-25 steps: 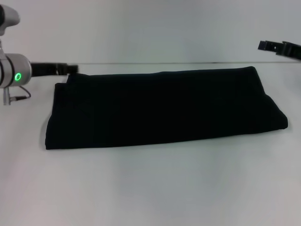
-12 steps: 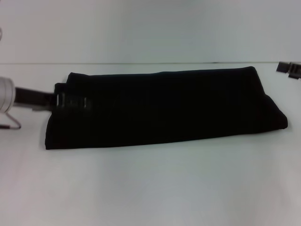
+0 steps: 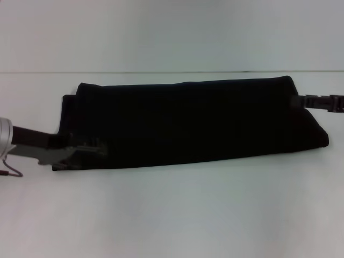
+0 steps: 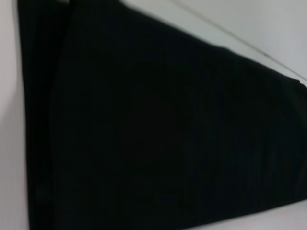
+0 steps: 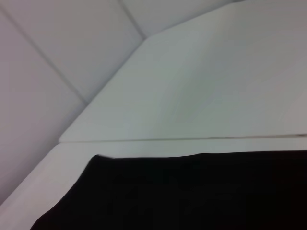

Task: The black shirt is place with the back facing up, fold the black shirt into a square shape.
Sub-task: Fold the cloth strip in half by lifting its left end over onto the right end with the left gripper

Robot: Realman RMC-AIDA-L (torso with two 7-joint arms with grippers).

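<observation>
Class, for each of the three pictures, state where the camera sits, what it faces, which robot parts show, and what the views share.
Head: high, looking down at the black shirt on the white table; left gripper and right gripper show.
Left wrist: close over the shirt; no robot parts.
Right wrist: shirt edge, table; no robot parts.
Shared: the shirt.

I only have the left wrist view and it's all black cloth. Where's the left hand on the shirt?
Observer: In the head view the left hand is at the near left corner of the black shirt.
Operator: And the right hand?
Observer: The right hand is at the shirt's right end, toward the far corner.
Operator: What shape is the shirt?
Observer: A long folded band across the white table, not yet square.
</observation>
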